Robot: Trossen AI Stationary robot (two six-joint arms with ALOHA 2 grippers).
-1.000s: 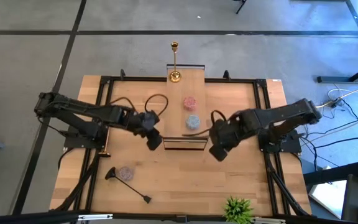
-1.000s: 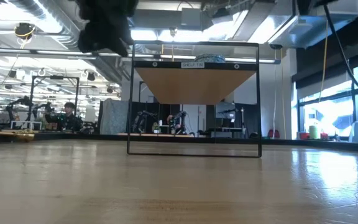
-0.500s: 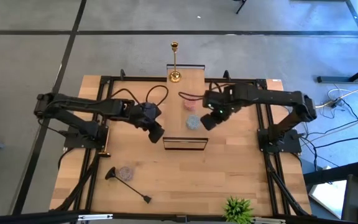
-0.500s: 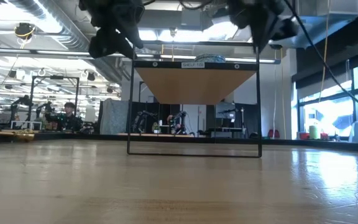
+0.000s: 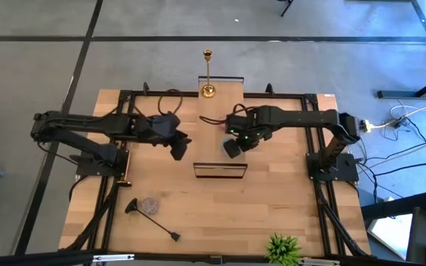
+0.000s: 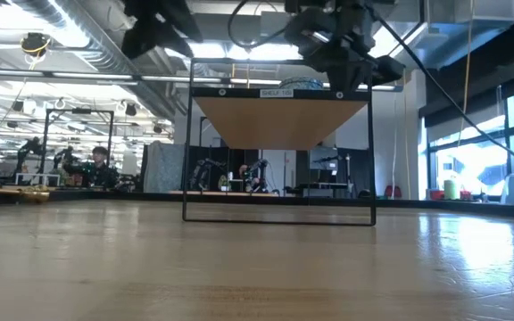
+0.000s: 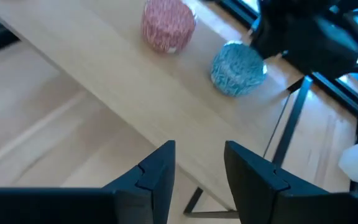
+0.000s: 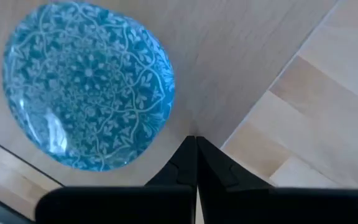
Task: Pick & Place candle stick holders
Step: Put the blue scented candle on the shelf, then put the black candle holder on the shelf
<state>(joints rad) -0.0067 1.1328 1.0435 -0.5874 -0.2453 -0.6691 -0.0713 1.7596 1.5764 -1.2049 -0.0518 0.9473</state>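
We observed one gold candle stick holder [image 5: 208, 74] standing upright at the far end of the raised shelf [image 5: 214, 107]. A black candle stick holder [image 5: 154, 219] lay on its side on the counter [image 5: 272, 207] near the front edge, well apart from both arms. A third holder was not identifiable from above.

The right gripper [image 5: 231, 148] hung over the shelf with its jaws clenched on nothing; its wrist view showed them just beside the blue patterned piece [image 8: 86, 87]. The left gripper [image 5: 177, 150] hovered just left of the shelf with its jaws partly released and empty. Its wrist view showed the pink patterned piece [image 7: 168, 26] beside the blue one.

We judged that no holder was in hand, so a pick remained outstanding. The next move would call for the right arm to travel down to the blue patterned piece and spread its jaws around it.
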